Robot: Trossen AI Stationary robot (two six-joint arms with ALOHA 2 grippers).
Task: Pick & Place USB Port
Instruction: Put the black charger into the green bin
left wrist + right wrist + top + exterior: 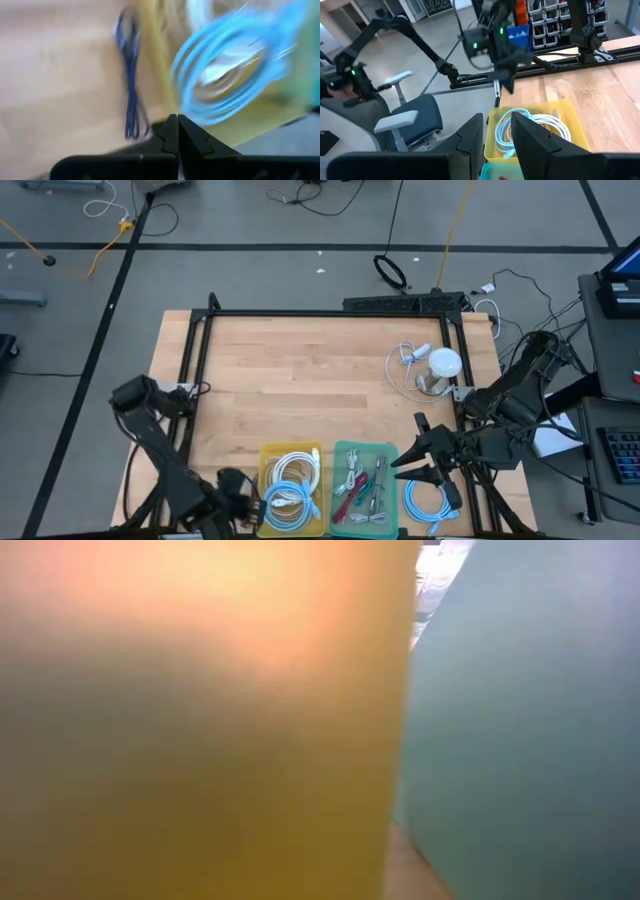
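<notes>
My left gripper sits pinched together, empty, beside the yellow bin of blue cable coils. Right gripper, fingers parted, hovers past the green bin, which seemingly holds USB parts on the worktop.

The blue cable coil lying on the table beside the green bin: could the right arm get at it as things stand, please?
Probably yes. The right gripper hangs just beside the blue cable coil, with nothing lying over the coil. The green bin sits close on one side, so the approach would need some care.
</notes>
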